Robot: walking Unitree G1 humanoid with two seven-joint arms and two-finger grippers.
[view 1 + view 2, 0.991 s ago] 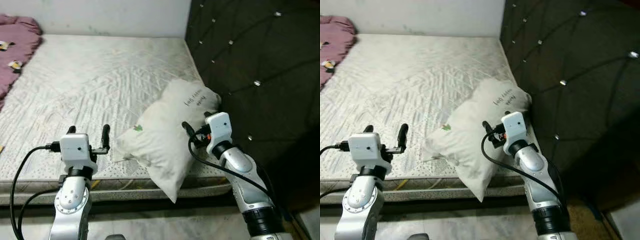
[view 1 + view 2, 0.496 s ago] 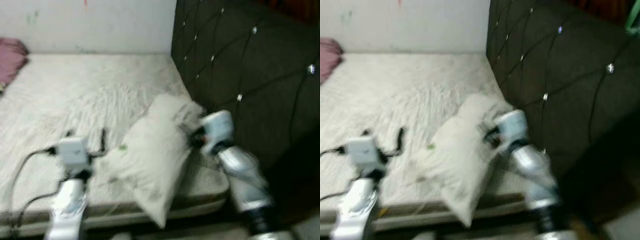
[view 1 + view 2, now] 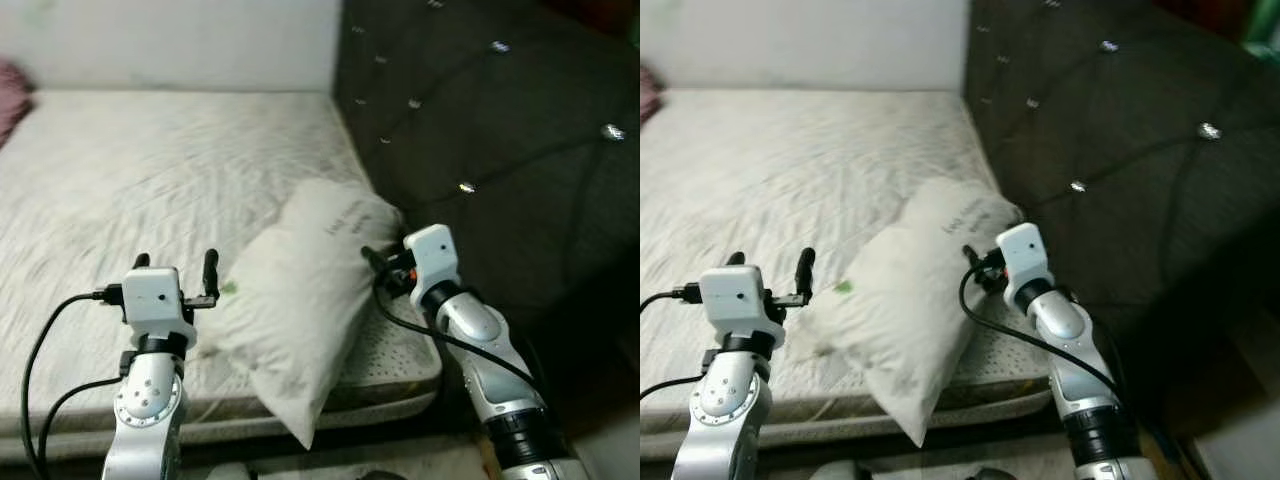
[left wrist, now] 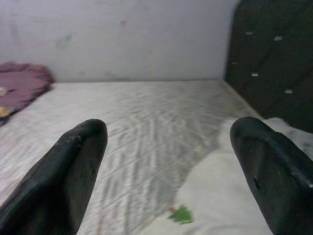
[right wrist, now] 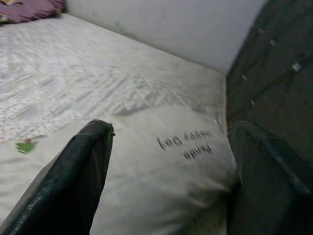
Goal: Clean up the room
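Observation:
A white pillow (image 3: 300, 300) with small black lettering and a green mark lies at the bed's near right corner, its lower end hanging over the mattress edge. My right gripper (image 3: 388, 258) is open at the pillow's right side, close to the lettered end; the pillow (image 5: 166, 161) lies just beyond its fingers (image 5: 93, 161). My left gripper (image 3: 175, 265) is open above the mattress, just left of the pillow, with nothing between its fingers (image 4: 73, 161). The pillow's green mark (image 4: 182, 214) sits low between them.
The white quilted mattress (image 3: 150, 150) stretches away to a pale wall. A dark tufted headboard (image 3: 500, 120) with shiny studs stands along the bed's right side. A purple blanket (image 4: 22, 83) lies at the far left of the bed. Floor runs below the bed's near edge.
The camera has swung right through a blur, so the purple blanket has slid mostly out of the head views. Both arms have shifted a little and the pillow stays put.

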